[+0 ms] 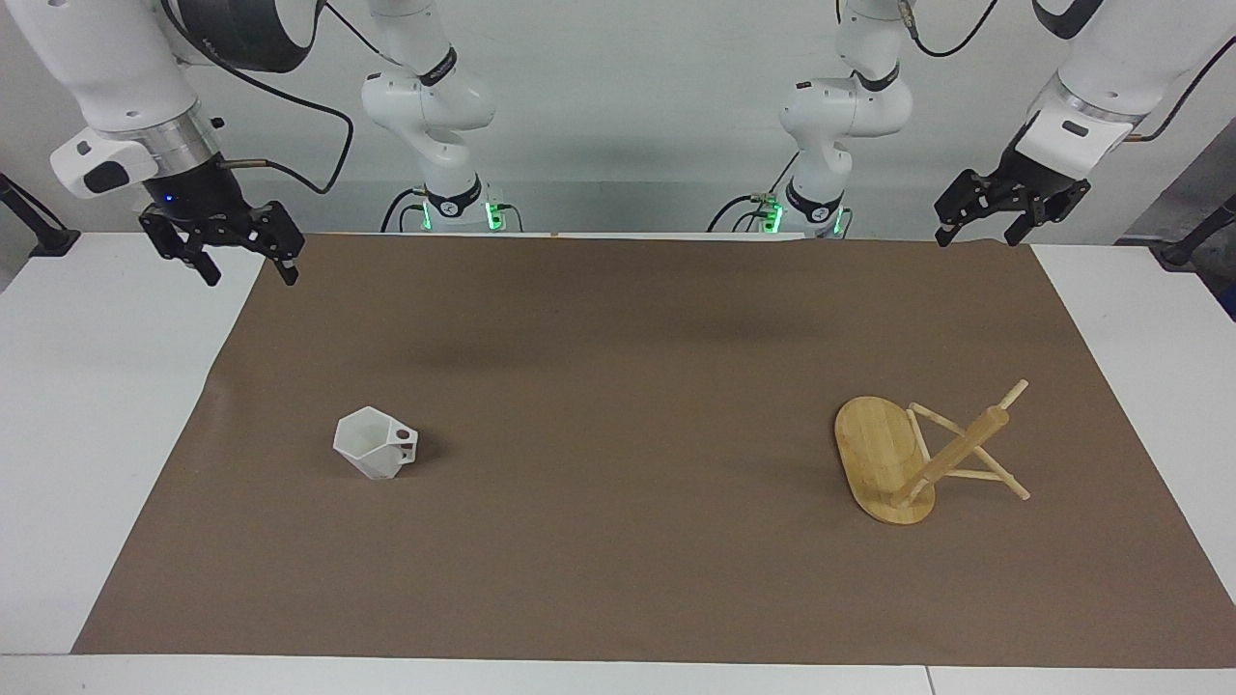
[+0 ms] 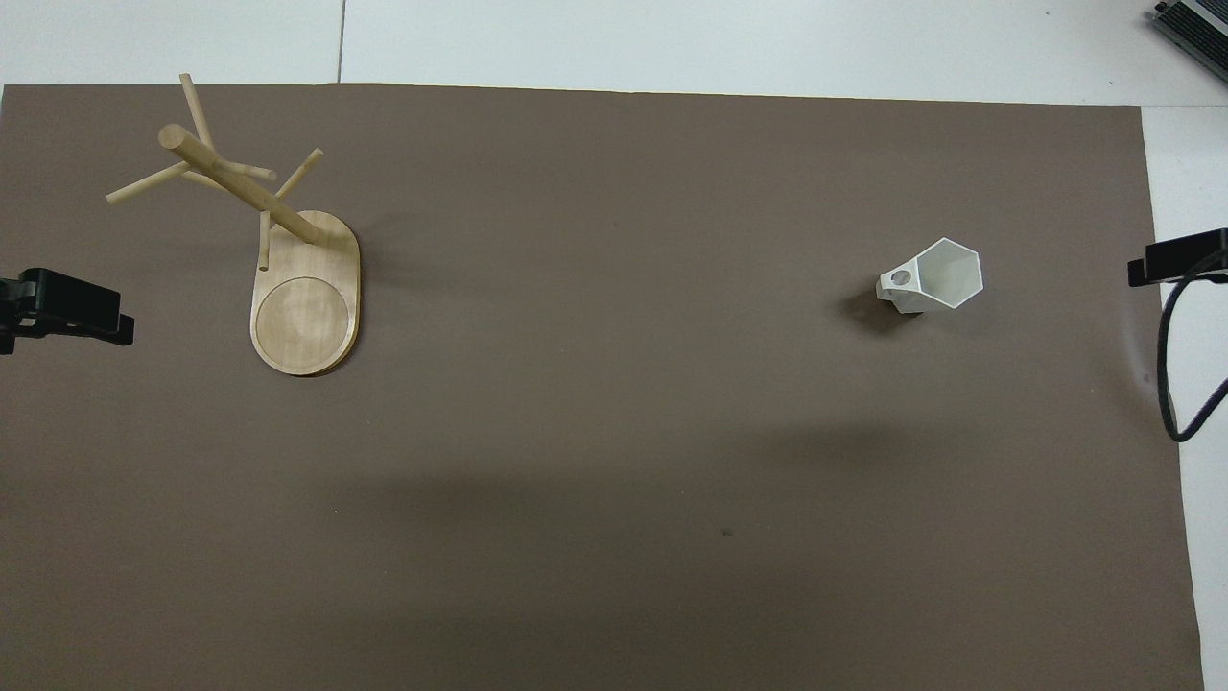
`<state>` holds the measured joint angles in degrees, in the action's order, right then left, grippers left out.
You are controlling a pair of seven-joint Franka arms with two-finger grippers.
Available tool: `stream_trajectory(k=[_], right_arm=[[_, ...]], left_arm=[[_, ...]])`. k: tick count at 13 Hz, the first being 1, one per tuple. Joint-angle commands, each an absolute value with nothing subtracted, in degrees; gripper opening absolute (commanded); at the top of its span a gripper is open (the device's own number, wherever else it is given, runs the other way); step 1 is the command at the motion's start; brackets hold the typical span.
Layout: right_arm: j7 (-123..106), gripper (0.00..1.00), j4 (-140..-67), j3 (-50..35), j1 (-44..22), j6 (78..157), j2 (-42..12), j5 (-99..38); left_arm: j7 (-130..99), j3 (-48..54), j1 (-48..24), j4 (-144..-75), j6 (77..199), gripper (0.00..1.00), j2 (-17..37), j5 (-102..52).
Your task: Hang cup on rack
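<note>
Fingers spread wide on both sides: left gripper [image 1: 980, 224] hangs empty over the brown mat's [image 1: 618, 579] edge at its own end, right gripper [image 1: 249, 259] likewise over its end. Down on the mat, the cup [image 1: 375, 444] stands upright toward the right arm's end, well apart from the rack [image 1: 884, 458], which stands upright toward the left arm's end.
</note>
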<state>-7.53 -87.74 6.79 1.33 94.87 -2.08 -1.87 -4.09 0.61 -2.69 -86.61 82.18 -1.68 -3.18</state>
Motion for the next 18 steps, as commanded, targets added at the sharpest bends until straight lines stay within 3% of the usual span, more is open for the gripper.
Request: stream_trajectory(k=[1,18], right_arm=[[-7.6,1.0,-89.7,6.6,1.7,96.4,-1.1,-1.3],[-8.2,1.0,-89.8,6.2,2.5,96.2,-0.9,-1.4]], left_arm=[[-4.7,0.4,-3.1,-88.2,81.9,1.0,-3.3,-1.9],[-4.7,0.4,-3.1,-88.2,81.9,1.0,-3.3,-1.9]])
